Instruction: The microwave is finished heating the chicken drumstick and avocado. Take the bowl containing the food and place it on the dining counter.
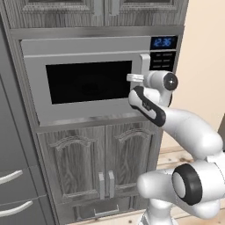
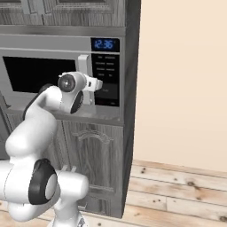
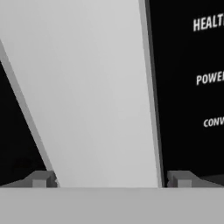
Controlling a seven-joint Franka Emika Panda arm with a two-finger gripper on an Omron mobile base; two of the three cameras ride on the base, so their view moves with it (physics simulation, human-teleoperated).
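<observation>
Microwave (image 1: 88, 79) door is closed, its bar handle (image 3: 100, 96) running vertically beside the keypad (image 2: 106, 80); the gripper (image 3: 109, 179) fingers sit spread astride that handle.

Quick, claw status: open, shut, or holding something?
Claw: open, fingertips either side of the microwave's bar handle, not clamped on it yet.

Arm (image 1: 189, 132) rises from the base, elbow bent, forearm reaching forward and up. Wrist level, turned toward the front. Hand (image 3: 109, 179) straight ahead, jaws spread wide; two grey fingertips (image 3: 40, 179) at the lower edge of the hand view, well apart. Whether the pads touch anything cannot be told.
</observation>
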